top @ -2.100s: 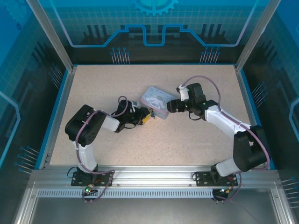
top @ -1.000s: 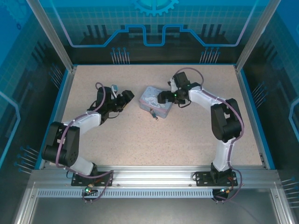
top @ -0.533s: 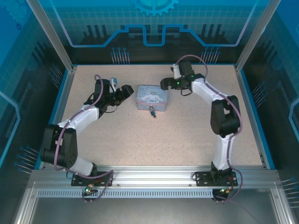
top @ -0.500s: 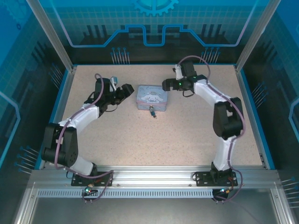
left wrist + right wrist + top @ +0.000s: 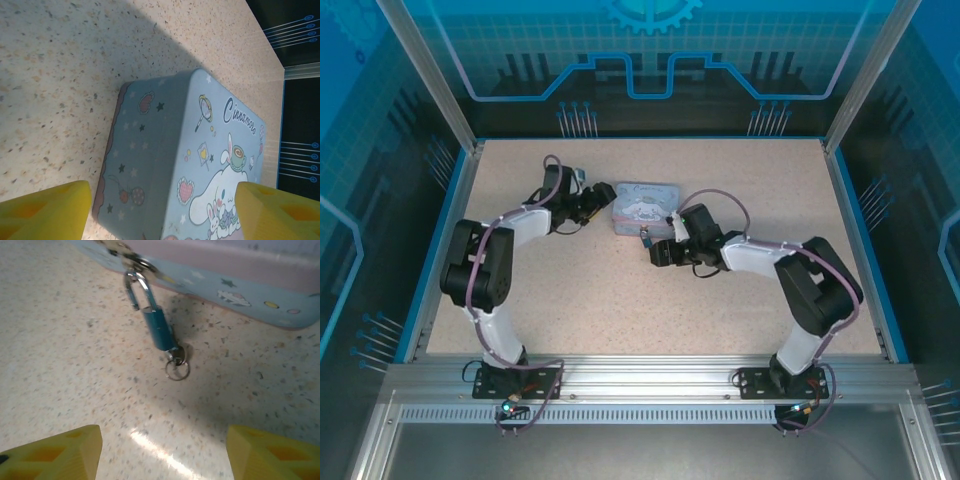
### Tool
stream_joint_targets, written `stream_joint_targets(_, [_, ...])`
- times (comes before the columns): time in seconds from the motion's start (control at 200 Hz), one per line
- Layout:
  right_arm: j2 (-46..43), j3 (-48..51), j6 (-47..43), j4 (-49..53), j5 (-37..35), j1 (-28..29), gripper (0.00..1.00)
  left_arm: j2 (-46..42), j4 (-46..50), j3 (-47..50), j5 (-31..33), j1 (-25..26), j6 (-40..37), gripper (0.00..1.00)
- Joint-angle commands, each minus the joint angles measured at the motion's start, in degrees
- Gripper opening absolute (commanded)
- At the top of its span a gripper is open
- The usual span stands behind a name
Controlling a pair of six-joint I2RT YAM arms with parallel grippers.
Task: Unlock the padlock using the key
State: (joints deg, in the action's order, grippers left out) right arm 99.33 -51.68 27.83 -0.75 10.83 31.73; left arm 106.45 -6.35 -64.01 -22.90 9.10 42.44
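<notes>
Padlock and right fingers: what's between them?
In the right wrist view, the key and its ring sit at the near end of the padlock; from there to the right fingers it is bare speckled table.

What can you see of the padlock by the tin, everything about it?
The padlock is small, with a teal-blue metallic body and a silvery shackle hooked through the latch on the tin. It lies slanted on the speckled table, body pointing away from the tin. A key with a wire ring sits at its bottom end, apparently inserted.
</notes>
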Motion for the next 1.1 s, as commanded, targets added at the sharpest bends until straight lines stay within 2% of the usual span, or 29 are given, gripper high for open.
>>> stream_joint_targets(0.0, [2.8, -2.4, 2.0, -6.4, -3.0, 0.6, 0.64, 1.9, -3.7, -1.8, -3.4, -0.4, 2.6, 0.77])
stream_joint_targets(0.265, [7.7, -3.7, 0.1, -11.5, -2.8, 0.8, 0.54, 3.3, -5.3, -1.4, -3.5, -0.1, 3.8, 0.77])
stream_joint_targets(0.565, [11.2, -6.3, -1.1, -11.8, -2.0, 0.4, 0.41, 4.6, -5.3, -2.0, -3.7, 0.4, 4.4, 0.77])
stream_joint_targets(0.895, [11.6, -5.3, -0.8, -16.5, 0.6, 0.1, 0.25, 4.6, -5.3, -1.4, -3.6, 1.2, 4.8, 0.76])
stream_joint_targets(0.99, [10.7, -5.2, -0.9, -15.4, -1.4, 0.1, 0.16, 3.9, -5.9, -0.4, -3.3, 1.6, 5.2, 0.76])
stream_joint_targets(1.096, [9.4, -5.5, -1.6, -10.6, -6.0, 0.2, 0.12, 2.8, -6.5, 0.9, -2.8, 2.1, 5.6, 0.76])
